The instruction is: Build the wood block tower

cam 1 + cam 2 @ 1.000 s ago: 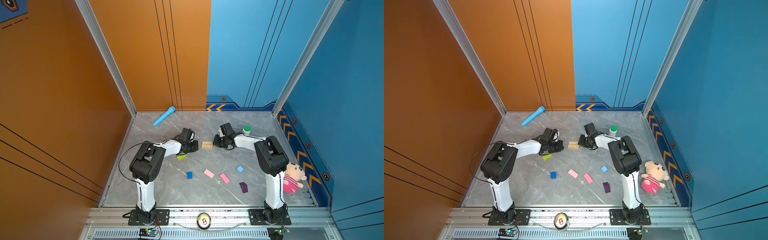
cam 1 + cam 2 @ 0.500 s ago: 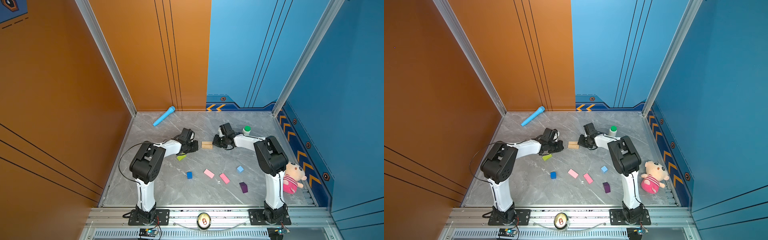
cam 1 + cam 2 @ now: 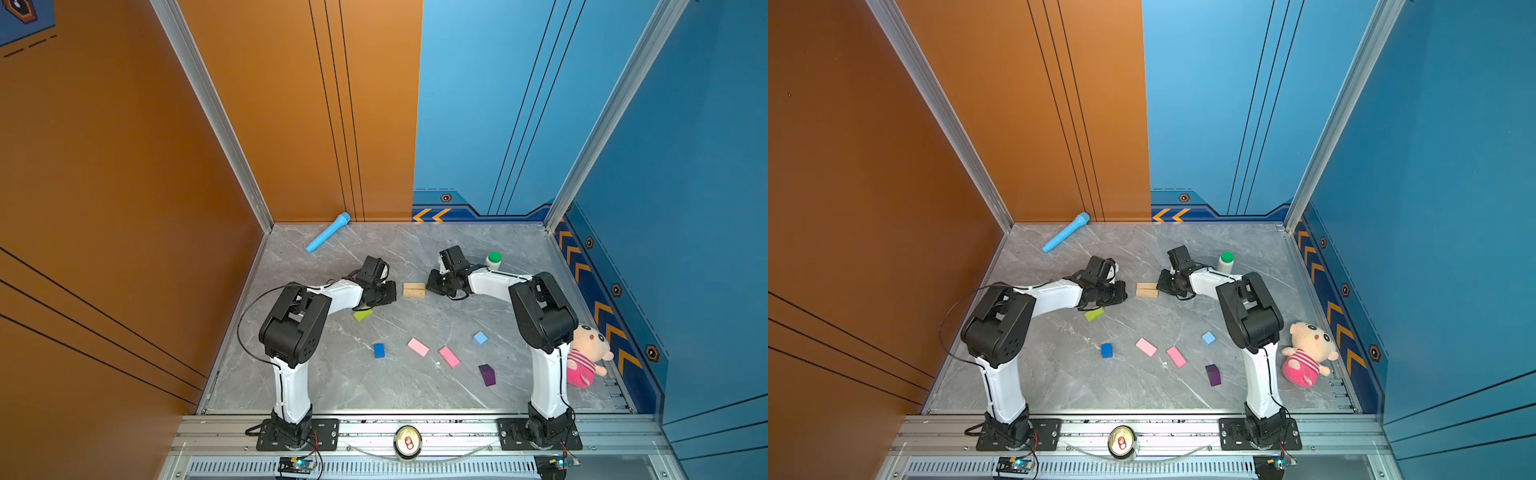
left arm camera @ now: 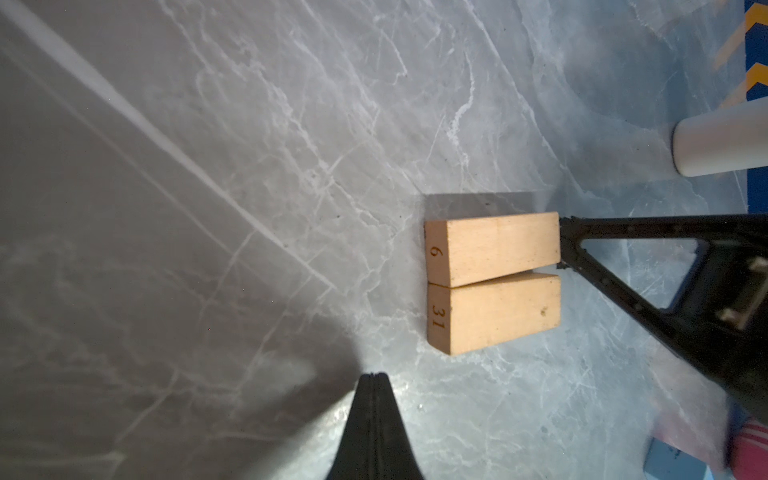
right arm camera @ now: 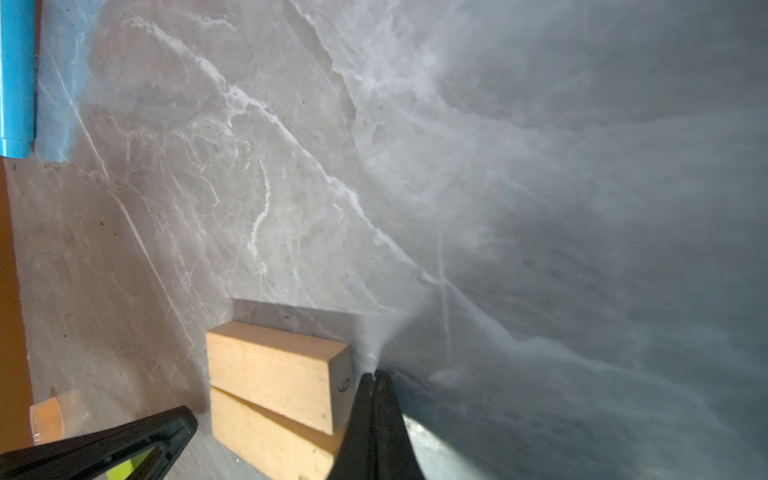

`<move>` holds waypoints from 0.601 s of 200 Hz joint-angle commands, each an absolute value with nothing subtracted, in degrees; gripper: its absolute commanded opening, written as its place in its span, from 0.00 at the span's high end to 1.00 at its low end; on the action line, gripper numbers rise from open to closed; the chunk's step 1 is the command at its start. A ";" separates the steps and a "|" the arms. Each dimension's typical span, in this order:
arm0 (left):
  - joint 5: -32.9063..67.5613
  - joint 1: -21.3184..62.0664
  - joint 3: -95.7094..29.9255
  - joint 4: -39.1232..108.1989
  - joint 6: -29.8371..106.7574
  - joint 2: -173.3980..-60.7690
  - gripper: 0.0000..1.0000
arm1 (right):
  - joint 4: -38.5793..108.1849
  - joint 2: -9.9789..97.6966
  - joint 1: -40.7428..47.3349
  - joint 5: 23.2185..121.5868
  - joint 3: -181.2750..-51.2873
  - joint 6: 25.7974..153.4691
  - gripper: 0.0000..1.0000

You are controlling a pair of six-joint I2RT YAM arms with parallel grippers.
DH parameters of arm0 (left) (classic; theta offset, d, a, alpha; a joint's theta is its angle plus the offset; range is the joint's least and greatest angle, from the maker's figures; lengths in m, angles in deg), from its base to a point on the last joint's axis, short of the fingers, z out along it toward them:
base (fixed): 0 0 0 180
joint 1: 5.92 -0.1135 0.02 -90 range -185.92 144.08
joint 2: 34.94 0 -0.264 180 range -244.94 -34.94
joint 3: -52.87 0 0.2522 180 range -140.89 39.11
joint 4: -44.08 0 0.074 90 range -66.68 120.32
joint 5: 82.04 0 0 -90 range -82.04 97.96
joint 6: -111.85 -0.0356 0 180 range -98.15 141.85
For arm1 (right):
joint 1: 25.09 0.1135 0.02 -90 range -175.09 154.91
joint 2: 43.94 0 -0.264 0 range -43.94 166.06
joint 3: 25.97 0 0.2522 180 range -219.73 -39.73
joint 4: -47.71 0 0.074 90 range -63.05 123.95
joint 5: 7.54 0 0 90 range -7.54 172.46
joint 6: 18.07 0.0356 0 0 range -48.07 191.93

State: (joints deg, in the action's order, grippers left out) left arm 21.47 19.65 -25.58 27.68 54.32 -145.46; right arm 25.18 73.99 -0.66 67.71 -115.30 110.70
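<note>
Two tan bars (image 3: 414,290) (image 3: 1147,290) lie flat side by side on the grey floor, between both grippers. My left gripper (image 3: 391,291) (image 4: 374,376) is shut and empty, a short way off the bars' left end. My right gripper (image 3: 432,286) (image 5: 375,374) is shut and empty, with its tip against the right end of the far bar (image 4: 494,249). Loose nearer the front lie a lime-green bar (image 3: 363,315), a dark-blue cube (image 3: 378,350), two pink bars (image 3: 417,347) (image 3: 449,356), a light-blue cube (image 3: 480,338) and a dark-purple block (image 3: 487,375). No tower is in view.
A light-blue toy microphone (image 3: 328,232) lies near the back left wall. A white bottle with a green cap (image 3: 493,260) stands behind my right arm. A plush doll (image 3: 588,351) sits at the right wall. A can (image 3: 407,441) rests on the front rail.
</note>
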 commanded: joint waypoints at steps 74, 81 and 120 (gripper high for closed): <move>18.91 19.05 -23.96 26.32 53.60 -139.11 1.00 | 17.30 59.38 3.40 76.96 -106.36 107.28 1.00; 18.91 18.96 -23.76 26.49 53.52 -138.93 1.00 | 17.28 58.51 3.84 77.07 -105.54 107.43 1.00; 18.84 18.18 -22.53 26.89 53.54 -137.63 1.00 | 19.10 55.91 6.20 76.22 -101.73 109.57 1.00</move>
State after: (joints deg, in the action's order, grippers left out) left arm 19.97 18.97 -23.78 27.33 54.30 -140.30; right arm 19.95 57.40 5.04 74.84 -103.89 108.42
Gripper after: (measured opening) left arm 0.044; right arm 0.047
